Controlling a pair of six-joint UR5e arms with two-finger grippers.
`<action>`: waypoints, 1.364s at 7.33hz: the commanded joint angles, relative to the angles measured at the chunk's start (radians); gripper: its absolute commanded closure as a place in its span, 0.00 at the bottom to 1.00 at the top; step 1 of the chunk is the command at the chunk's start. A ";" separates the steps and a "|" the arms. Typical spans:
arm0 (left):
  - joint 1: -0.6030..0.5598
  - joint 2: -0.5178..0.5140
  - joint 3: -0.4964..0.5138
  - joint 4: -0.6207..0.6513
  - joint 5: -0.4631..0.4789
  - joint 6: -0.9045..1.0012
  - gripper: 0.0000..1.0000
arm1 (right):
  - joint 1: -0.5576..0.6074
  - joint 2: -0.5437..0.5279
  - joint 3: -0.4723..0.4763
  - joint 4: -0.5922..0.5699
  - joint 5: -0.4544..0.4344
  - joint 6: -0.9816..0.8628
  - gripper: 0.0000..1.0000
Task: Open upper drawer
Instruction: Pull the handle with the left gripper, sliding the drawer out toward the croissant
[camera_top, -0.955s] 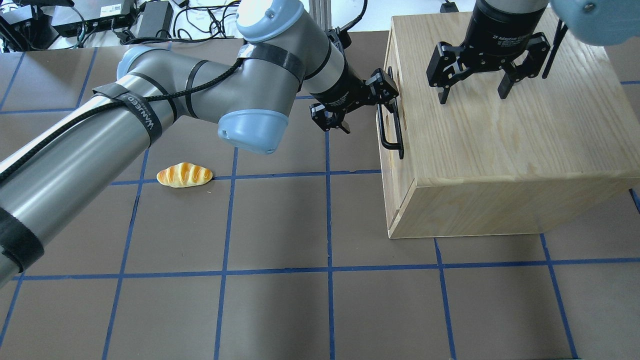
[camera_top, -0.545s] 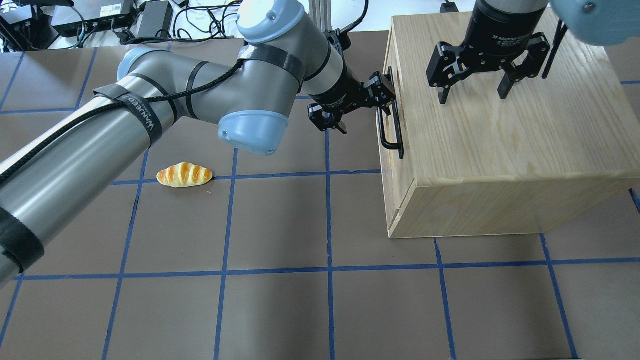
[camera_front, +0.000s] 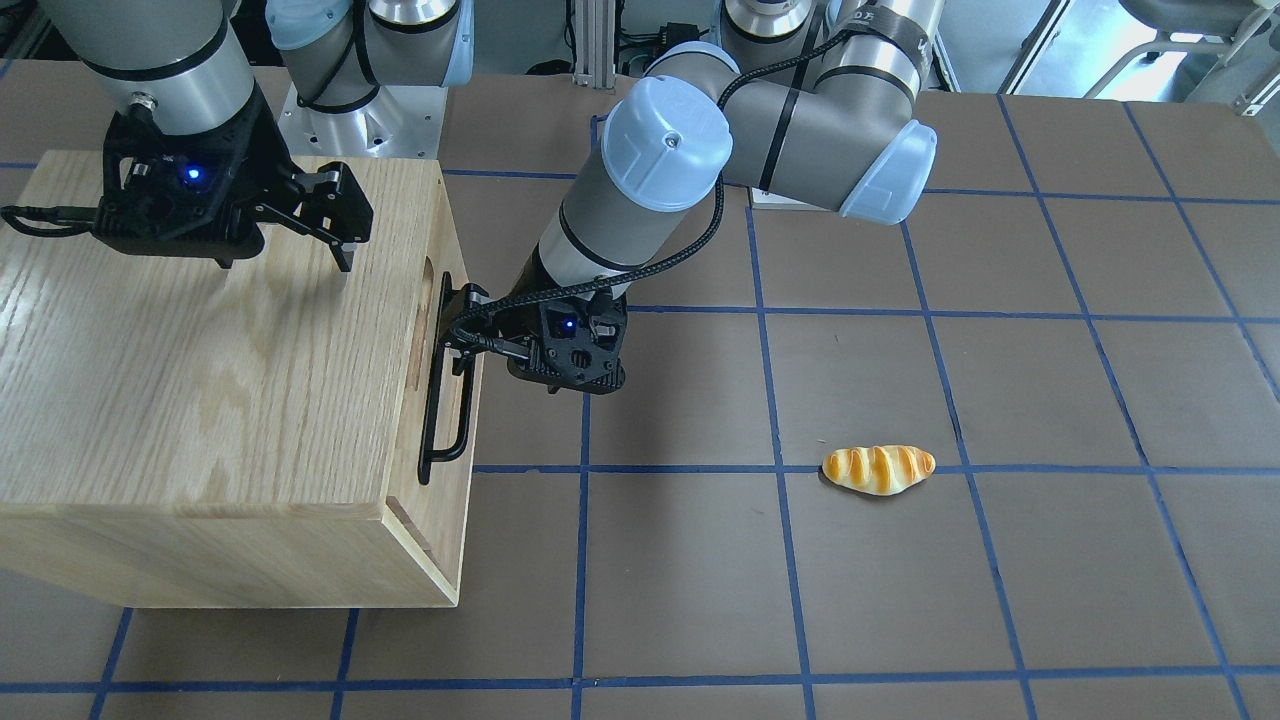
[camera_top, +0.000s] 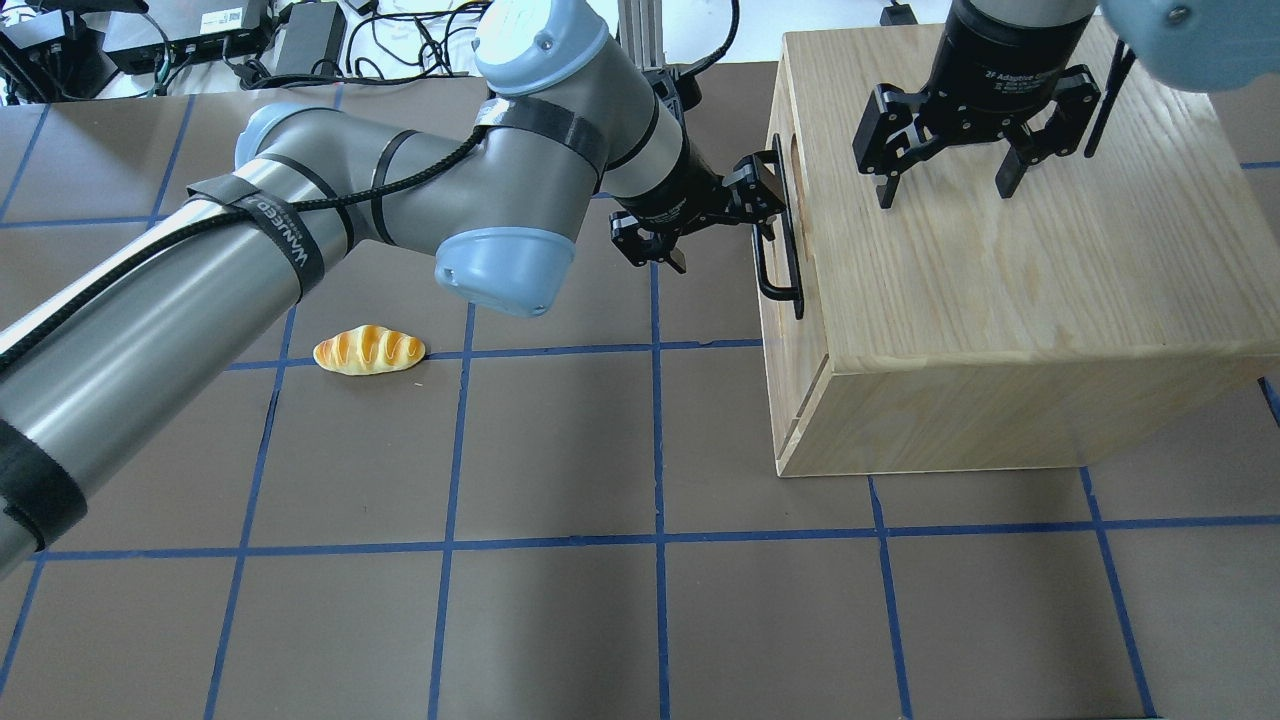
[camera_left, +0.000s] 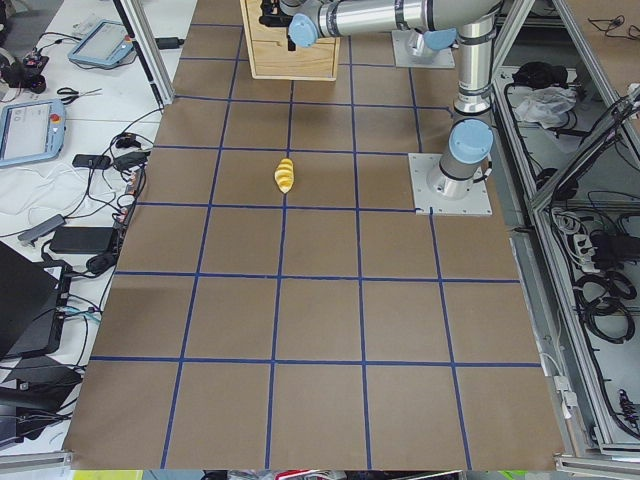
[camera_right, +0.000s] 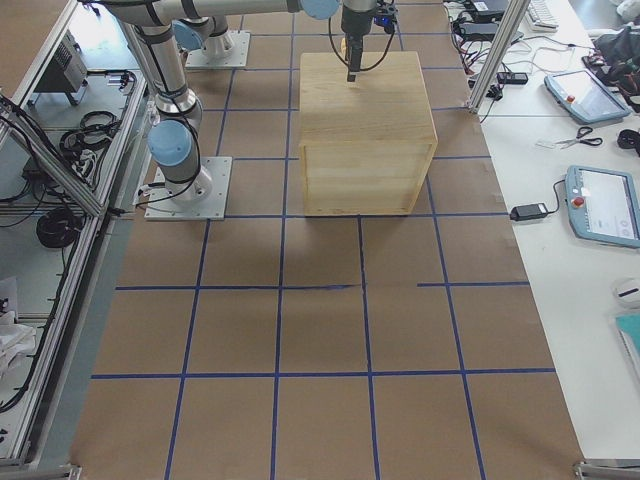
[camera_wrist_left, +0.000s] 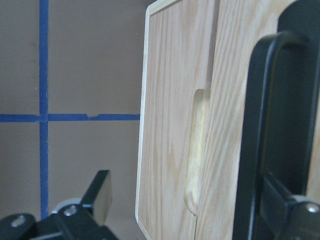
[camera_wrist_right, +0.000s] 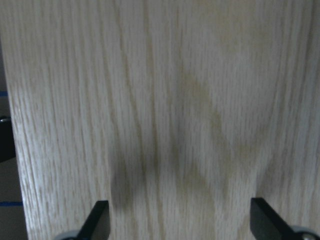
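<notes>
The upper drawer (camera_top: 772, 330) is at the top of the oak cabinet's (camera_top: 1000, 280) front face, and its front panel stands out only a sliver. Its black bar handle (camera_top: 780, 262) also shows in the front-facing view (camera_front: 445, 400) and in the left wrist view (camera_wrist_left: 255, 125). My left gripper (camera_top: 725, 225) is open, with one finger (camera_wrist_left: 292, 212) hooked behind the bar and the other (camera_wrist_left: 100, 192) out over the floor. My right gripper (camera_top: 948, 195) is open and empty over the cabinet top, both fingertips close to the wood (camera_wrist_right: 182, 225).
A toy bread roll (camera_top: 369, 350) lies on the brown mat left of the cabinet, but right of it in the front-facing view (camera_front: 878, 469). The lower drawer front (camera_wrist_left: 170, 125) sits below the upper one. Cables and boxes lie beyond the table's far edge (camera_top: 200, 40).
My left gripper has drawn back a little to the left, away from the cabinet, with its finger behind the bar. The handle and the drawer front have come out slightly. The right gripper has not moved.
</notes>
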 joint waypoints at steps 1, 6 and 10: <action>0.020 0.006 -0.002 -0.006 0.000 0.086 0.00 | 0.000 0.000 0.000 0.000 0.000 0.001 0.00; 0.068 0.033 -0.028 -0.066 0.040 0.214 0.00 | 0.000 0.000 0.000 0.000 0.000 0.000 0.00; 0.120 0.068 -0.045 -0.092 0.040 0.279 0.00 | 0.000 0.000 0.001 0.000 0.000 0.001 0.00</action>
